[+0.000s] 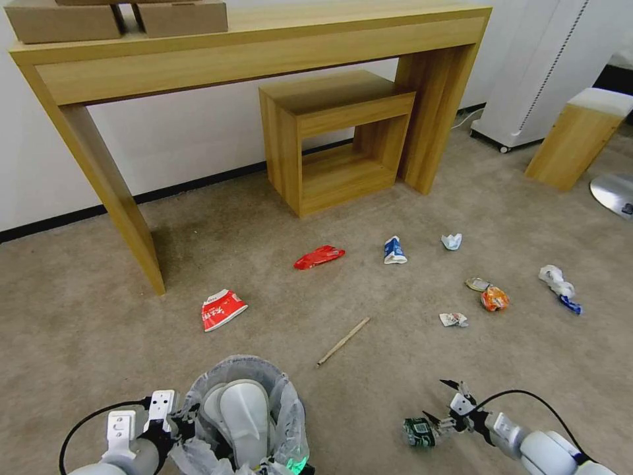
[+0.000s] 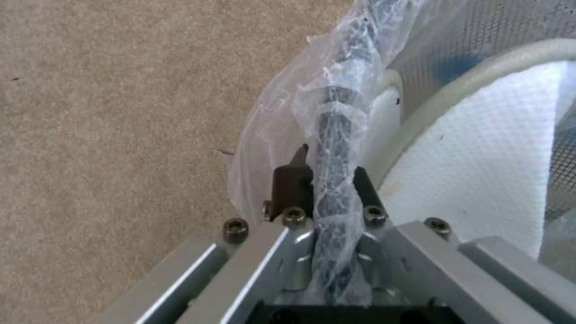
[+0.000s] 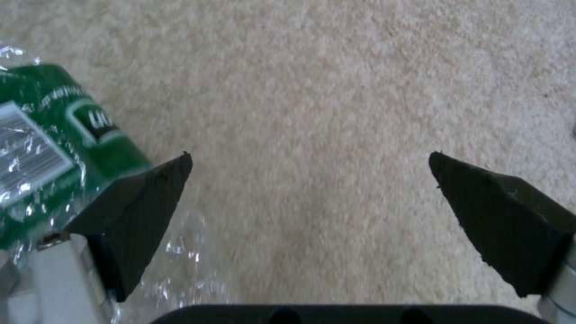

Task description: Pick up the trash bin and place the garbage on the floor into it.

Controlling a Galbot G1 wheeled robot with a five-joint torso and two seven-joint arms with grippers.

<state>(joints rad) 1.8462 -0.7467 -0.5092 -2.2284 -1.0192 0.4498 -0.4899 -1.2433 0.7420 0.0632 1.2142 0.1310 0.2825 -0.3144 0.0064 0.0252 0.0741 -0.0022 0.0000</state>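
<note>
Bag-lined trash bin (image 1: 245, 412) with white slippers (image 1: 245, 414) inside; litter, perhaps paper (image 1: 453, 319), across carpet.

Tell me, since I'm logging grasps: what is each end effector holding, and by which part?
Left end effector is shut on the trash bin, pinching its bag-wrapped rim. Right end effector is open, holding nothing.

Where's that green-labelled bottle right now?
The green-label bottle lies on the carpet at the head view's lower right, just beside the open right pincer, not between its fingers.

Green-label bottle (image 1: 418, 432), beige carpet (image 1: 395, 396)
</note>
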